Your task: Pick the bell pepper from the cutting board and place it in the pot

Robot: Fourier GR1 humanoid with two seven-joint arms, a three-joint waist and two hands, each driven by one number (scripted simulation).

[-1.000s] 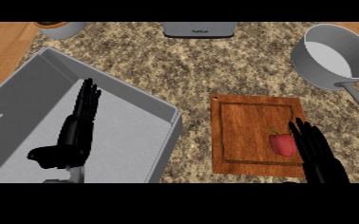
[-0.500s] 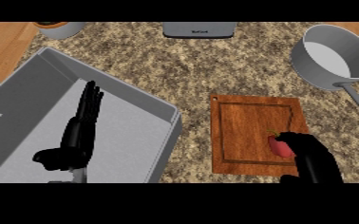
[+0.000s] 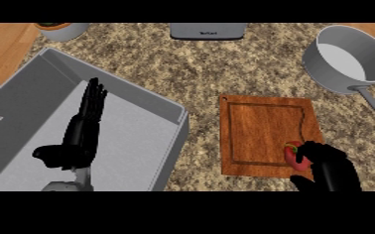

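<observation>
Pepper (image 3: 294, 156), red with a bit of green at its top, lies at the lower right corner of the board (image 3: 264, 134), right at the board's right-hand edge. Right hand (image 3: 331, 167) comes in from the lower right of the frame and is curled round the pepper: dark fingers wrap over its right side and hide part of it, while the thumb sits below, near the board's lower edge. Whether the pepper has left the board's surface cannot be told.

Board is brown wood with a groove running round inside its rim, and it lies flat on the speckled stone worktop (image 3: 212, 69), right of centre in the frame. Pot (image 3: 343, 59) stands in the upper right, well apart from the board; it is grey with a pale inside, and its handle runs down toward the right edge of the frame.

Left hand (image 3: 82, 134) shows at the lower left, over a grey open box that fills the left side of the frame. Its fingers are straight, held together and pointing up the frame, with the thumb stuck out to the left; it holds nothing.

At the top centre sits a grey appliance (image 3: 208, 30), cut off by the frame's edge. In the upper left corner a small bowl (image 3: 62, 29) stands on the worktop, beside a strip of wood.
</observation>
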